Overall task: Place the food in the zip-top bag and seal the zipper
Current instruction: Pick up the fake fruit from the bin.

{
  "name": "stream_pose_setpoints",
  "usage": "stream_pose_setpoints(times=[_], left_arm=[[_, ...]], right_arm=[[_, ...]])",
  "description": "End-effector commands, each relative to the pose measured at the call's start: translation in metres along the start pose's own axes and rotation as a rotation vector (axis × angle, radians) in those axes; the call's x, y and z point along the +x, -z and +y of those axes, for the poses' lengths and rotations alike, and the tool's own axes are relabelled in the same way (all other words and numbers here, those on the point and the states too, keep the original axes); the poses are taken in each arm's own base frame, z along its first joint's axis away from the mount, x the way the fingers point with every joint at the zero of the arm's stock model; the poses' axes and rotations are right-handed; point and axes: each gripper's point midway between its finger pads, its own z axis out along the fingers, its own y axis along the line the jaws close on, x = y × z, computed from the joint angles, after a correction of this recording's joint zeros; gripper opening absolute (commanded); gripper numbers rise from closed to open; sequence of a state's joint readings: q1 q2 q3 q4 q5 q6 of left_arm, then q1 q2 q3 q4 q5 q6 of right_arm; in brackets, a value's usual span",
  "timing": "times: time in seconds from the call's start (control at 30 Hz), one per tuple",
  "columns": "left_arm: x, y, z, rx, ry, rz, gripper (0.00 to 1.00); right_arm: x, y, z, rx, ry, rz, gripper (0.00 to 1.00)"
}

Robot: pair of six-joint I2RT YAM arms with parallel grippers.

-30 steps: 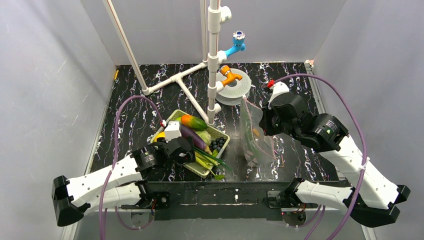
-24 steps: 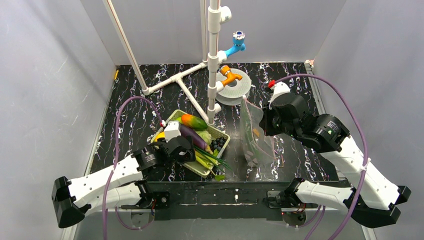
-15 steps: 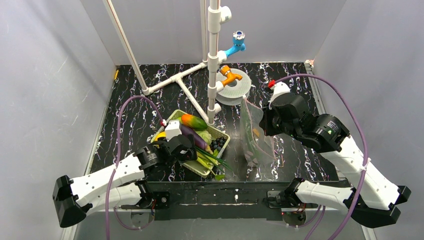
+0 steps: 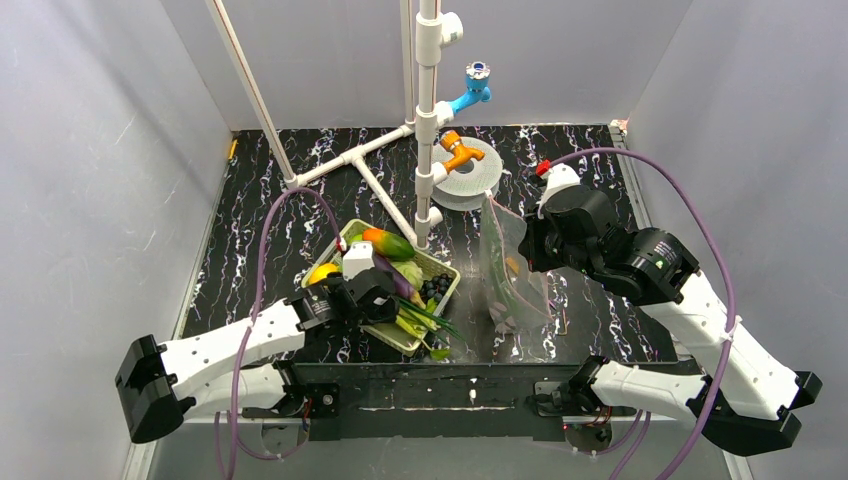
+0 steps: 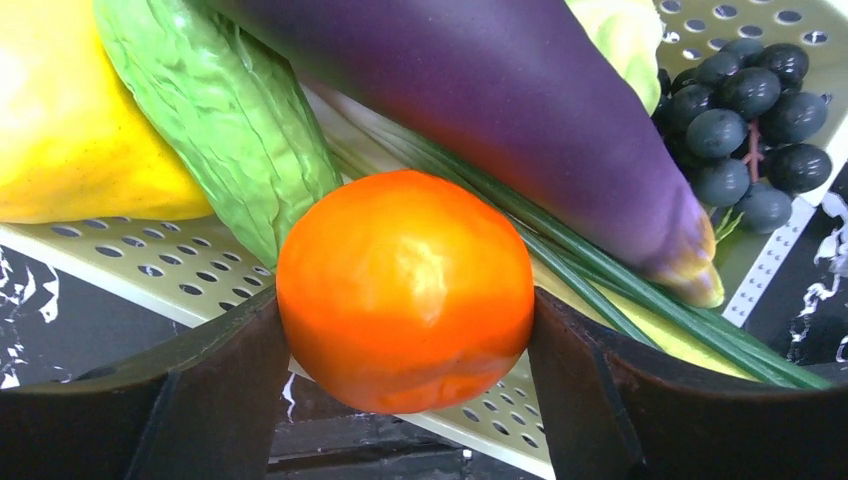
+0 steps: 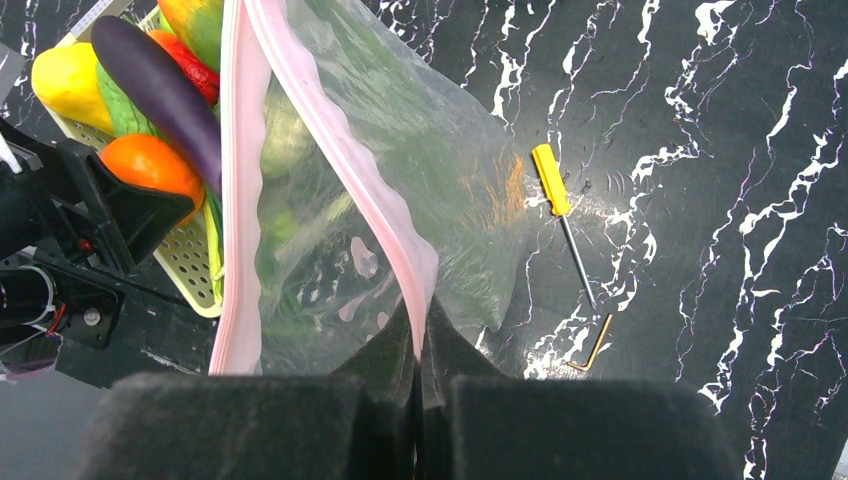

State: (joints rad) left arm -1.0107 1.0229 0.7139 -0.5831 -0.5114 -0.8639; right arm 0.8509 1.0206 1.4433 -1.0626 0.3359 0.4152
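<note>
left arm [image 4: 225, 345]: white shells are covering the long links, and black round housings are sitting at the joints.
right arm [image 4: 715, 335]: the same white shells and black joints are showing; a small green mark [image 4: 660, 258] is sitting on one black motor housing.
elbow caps: blocky black caps [image 4: 145, 390] are closing off the outer link ends.
cables: a purple cable [image 4: 262, 275] is looping off the left arm, and another is arching over the right.
wrist blocks: a white block [image 4: 357, 258] is topping each wrist; the right one is carrying a red tip [image 4: 547, 161].
left gripper [image 5: 405, 330]: its fingers [image 5: 210, 390] are looking dark brown-black, smooth and wedge-shaped.
right gripper [image 6: 418, 335]: its pads [image 6: 300, 420] are looking black and grainy.
</note>
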Motion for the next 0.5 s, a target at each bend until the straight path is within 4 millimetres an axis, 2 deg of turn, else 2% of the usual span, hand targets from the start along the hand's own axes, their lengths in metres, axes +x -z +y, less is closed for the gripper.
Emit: stream_pose_setpoints(times=[0.0, 0.07, 0.17, 0.33, 0.47], left_arm=[[-0.016, 0.011, -0.004, 0.022, 0.001, -0.037, 0.58], [-0.024, 0.018, -0.006, 0.046, 0.011, -0.057, 0.48], [-0.035, 0.033, -0.013, 0.11, 0.038, -0.086, 0.39], [-0.059, 0.072, -0.032, 0.302, 0.118, -0.147, 0.36], [-0.084, 0.109, -0.058, 0.519, 0.18, -0.225, 0.36]], right_arm=[[-0.011, 0.004, 0.003, -0.023, -0.01, -0.052, 0.01], [-0.012, 0.004, 0.003, -0.024, -0.013, -0.053, 0.01], [-0.011, 0.003, 0.003, -0.024, -0.012, -0.051, 0.01], [-0.011, 0.001, 0.005, -0.031, -0.016, -0.047, 0.01], [-0.011, 0.001, 0.006, -0.034, -0.019, -0.05, 0.01]])
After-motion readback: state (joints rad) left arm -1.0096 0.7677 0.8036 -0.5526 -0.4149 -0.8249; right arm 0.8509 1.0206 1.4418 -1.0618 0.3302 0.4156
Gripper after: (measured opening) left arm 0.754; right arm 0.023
